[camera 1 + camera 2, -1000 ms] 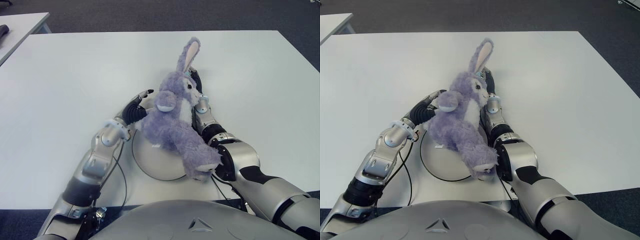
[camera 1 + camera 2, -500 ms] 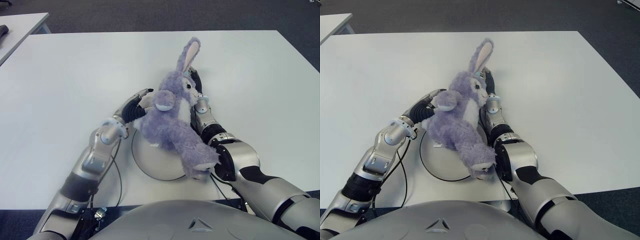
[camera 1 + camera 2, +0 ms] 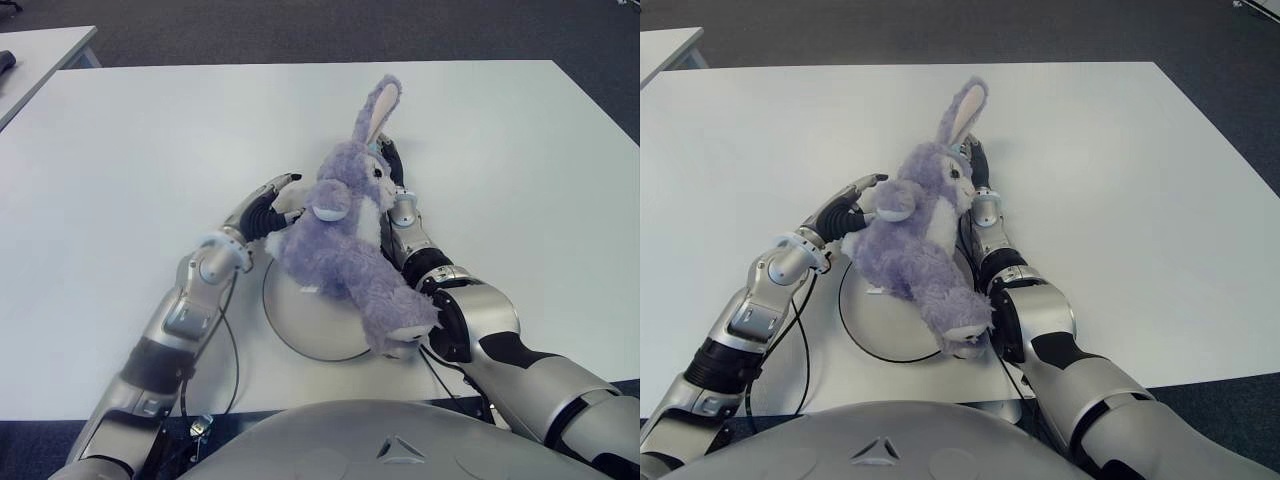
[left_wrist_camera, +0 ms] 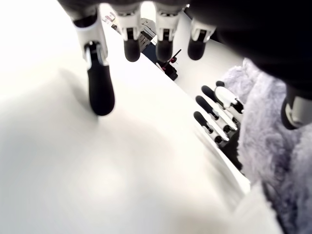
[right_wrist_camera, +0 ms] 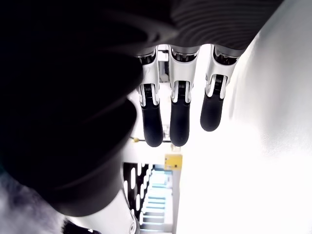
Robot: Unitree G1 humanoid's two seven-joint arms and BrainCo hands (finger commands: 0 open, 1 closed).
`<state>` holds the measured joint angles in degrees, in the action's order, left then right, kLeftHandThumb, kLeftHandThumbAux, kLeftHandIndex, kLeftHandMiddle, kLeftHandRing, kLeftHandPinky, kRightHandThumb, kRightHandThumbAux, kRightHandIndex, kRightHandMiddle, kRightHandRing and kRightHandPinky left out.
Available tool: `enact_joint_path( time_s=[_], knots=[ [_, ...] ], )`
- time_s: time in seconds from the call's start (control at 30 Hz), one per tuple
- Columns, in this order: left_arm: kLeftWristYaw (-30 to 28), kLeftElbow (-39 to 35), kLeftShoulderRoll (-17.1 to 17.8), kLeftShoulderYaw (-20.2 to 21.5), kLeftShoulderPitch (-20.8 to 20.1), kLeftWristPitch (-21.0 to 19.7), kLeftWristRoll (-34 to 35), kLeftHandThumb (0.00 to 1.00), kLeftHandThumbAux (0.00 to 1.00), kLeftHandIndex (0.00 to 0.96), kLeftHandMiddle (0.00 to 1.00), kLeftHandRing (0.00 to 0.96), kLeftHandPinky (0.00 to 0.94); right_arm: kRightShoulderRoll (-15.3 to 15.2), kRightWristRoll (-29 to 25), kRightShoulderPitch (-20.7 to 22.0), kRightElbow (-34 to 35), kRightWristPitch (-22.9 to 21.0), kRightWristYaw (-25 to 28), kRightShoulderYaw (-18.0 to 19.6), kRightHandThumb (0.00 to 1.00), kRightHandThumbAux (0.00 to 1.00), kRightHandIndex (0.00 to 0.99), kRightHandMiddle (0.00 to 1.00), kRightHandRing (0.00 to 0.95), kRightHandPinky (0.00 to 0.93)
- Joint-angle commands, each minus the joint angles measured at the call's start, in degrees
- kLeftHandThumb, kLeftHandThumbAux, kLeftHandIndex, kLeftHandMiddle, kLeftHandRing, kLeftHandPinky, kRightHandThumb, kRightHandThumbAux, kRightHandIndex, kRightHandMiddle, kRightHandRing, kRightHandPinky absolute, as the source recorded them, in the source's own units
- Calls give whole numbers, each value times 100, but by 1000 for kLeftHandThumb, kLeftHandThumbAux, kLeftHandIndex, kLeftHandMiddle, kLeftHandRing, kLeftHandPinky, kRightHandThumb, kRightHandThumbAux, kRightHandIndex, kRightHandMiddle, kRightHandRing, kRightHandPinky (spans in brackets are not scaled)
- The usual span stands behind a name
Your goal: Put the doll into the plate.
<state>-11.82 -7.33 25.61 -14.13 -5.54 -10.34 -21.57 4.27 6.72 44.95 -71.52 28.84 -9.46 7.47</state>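
2 hands flank the doll [image 3: 350, 240], which lies across the plate [image 3: 300, 320] on the white desk [image 3: 130, 140], ear and head reaching past the plate's far rim and a foot over its near edge. The left hand [image 3: 268, 207], on the doll's left, and the right hand [image 3: 395, 190], on its right, have straight, empty fingers [image 4: 100, 87]. The overhanging doll leans against the right hand.

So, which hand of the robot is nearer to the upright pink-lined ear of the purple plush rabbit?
Right. The right hand lies against the rabbit just below that ear; the left hand shows farther off, beside the rabbit's left side.
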Motion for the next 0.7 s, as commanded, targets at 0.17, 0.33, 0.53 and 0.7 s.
enact_joint_path(
  time_s=[0.17,0.33,0.53,0.7],
  knots=[
    [5,809,557,175,-66,128,-416,151,366,0,0,0,0,548,-12,-1191,-683,-654,-7,25,200,951,247,282,262,244],
    [54,1190,907,389,-406,439,-468,162,379,0,0,0,0,545,-13,-1188,-682,-644,7,26,201,953,255,284,262,244],
    [175,1366,1064,534,-588,664,-523,176,398,0,0,0,0,545,1,-1186,-683,-630,1,14,190,950,253,285,262,242],
    [280,1522,1132,630,-724,790,-536,179,412,0,0,0,0,544,-1,-1187,-684,-632,10,19,181,950,251,285,261,242]
  ],
)
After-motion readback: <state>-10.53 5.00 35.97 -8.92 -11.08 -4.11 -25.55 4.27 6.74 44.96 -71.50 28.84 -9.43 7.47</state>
